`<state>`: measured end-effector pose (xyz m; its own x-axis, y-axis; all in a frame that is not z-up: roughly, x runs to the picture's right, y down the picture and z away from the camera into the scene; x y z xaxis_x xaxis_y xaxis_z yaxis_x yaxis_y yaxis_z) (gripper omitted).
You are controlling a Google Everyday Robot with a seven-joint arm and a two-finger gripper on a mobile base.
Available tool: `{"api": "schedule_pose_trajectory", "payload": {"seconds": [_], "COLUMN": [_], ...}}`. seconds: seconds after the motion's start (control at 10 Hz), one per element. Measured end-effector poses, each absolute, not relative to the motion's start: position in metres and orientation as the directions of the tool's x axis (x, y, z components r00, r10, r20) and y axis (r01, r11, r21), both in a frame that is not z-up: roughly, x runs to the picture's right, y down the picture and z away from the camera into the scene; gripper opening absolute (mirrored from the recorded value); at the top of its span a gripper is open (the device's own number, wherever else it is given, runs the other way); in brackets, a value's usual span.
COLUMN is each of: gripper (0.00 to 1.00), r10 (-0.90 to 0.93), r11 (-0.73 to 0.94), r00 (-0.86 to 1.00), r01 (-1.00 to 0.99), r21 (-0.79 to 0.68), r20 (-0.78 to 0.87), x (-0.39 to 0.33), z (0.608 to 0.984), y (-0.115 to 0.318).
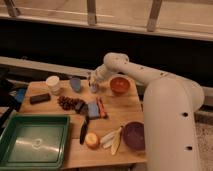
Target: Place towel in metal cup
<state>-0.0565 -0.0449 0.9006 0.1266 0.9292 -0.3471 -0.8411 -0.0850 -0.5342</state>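
The gripper (pixel 93 84) hangs over the far edge of the wooden counter (pixel 127 110), between the metal cup (pixel 75 83) and an orange bowl (pixel 120 85); how its claw stands cannot be told. The towel (pixel 93 109) lies near the counter's middle, a small blue-grey folded pad, flat, just beside an orange carrot (pixel 102 107). The cup, a bluish-grey tumbler, stands upright near the far edge beside a white cup (pixel 53 84). A green tray (pixel 34 141) fills the near left corner.
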Motion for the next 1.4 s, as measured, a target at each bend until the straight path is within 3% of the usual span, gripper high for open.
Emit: {"api": "schedule_pose_trajectory", "payload": {"seconds": [0.2, 0.6, 1.0, 1.4], "gripper": [0.04, 0.47, 0.80, 0.80], "r10": [0.921, 0.902, 0.896, 0.901], "r11": [-0.097, -0.116, -0.112, -0.066], "r00": [0.130, 0.139, 0.158, 0.206], "r01": [-0.836, -0.833, -0.823, -0.804], "r21": [-0.540, -0.541, -0.557, -0.591], "r20": [-0.366, -0.408, -0.414, -0.382], "x": [-0.060, -0.065, -0.073, -0.091], "z": [0.915, 0.940, 0.945, 0.927], "y": [-0.044, -0.041, -0.039, -0.047]}}
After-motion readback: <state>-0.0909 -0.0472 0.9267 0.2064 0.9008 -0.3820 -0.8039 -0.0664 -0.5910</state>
